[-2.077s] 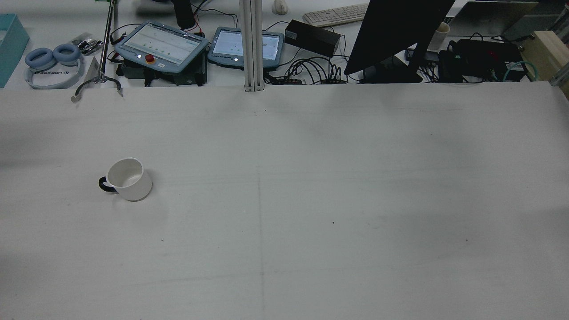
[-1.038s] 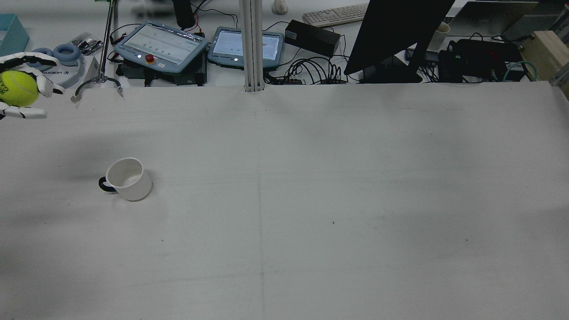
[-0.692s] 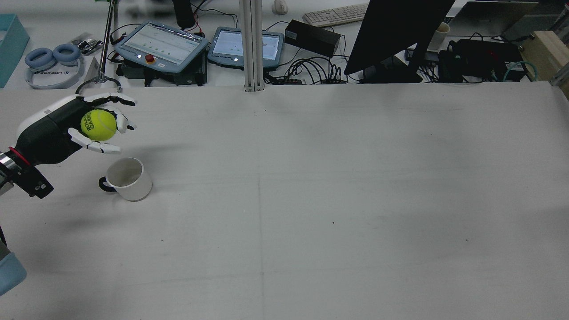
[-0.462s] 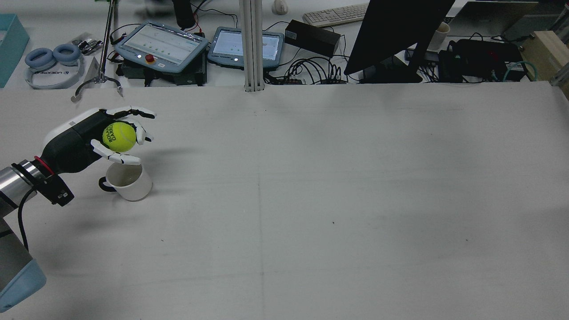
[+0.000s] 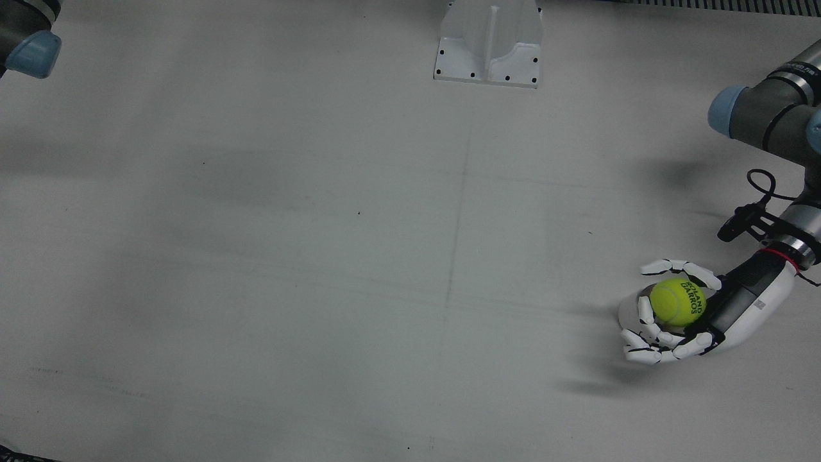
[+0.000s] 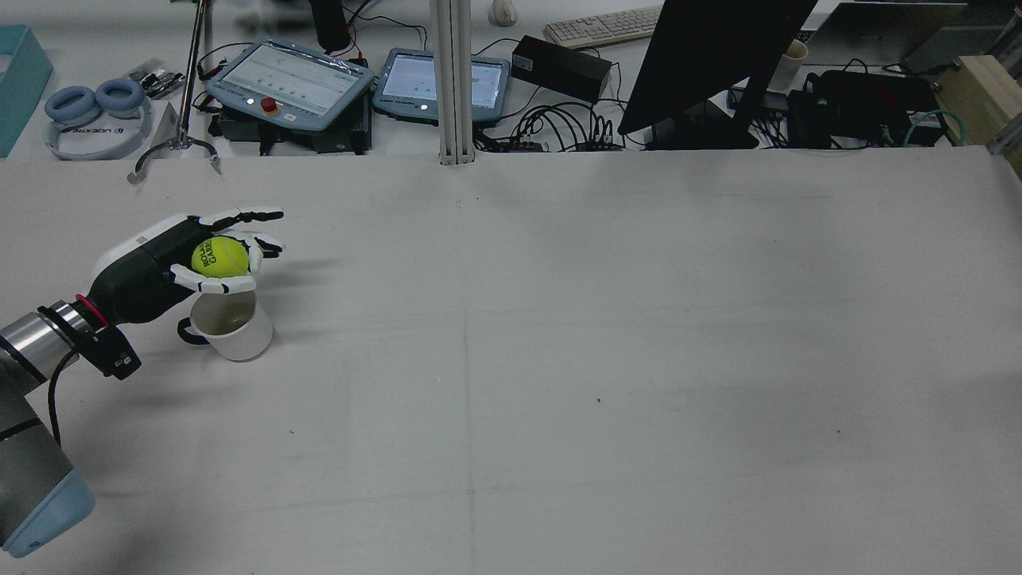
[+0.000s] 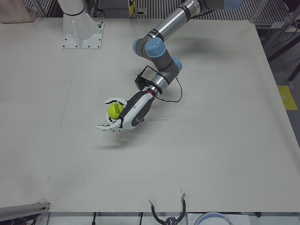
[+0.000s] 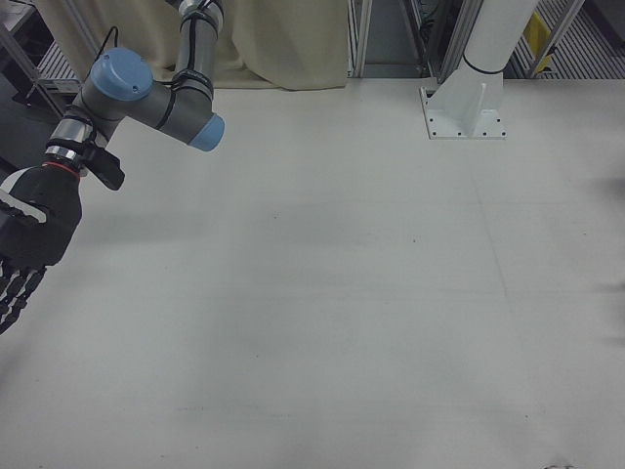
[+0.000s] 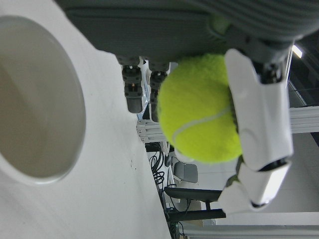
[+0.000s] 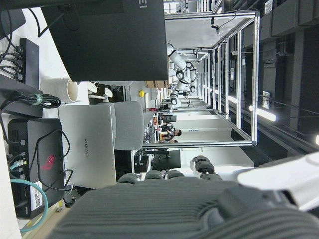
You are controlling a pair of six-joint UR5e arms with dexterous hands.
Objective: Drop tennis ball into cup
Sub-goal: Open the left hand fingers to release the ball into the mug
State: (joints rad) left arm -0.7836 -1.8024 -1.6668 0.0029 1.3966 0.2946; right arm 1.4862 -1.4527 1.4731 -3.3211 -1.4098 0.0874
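Note:
My left hand is shut on a yellow tennis ball and holds it just above the white cup with a dark handle, at the table's left in the rear view. In the front view the hand and ball cover most of the cup. The left hand view shows the ball beside the cup's open mouth, clear of the rim. The left-front view shows the ball in the hand. My right hand hangs at the table's far side, fingers straight, holding nothing.
Past the table's far edge stand two teach pendants, headphones, a dark monitor, cables and a metal post. A white arm pedestal sits at the table's rear edge.
My left hand came in from the left with the ball, moved right and down, and now hovers close over the cup. The cup has not moved.

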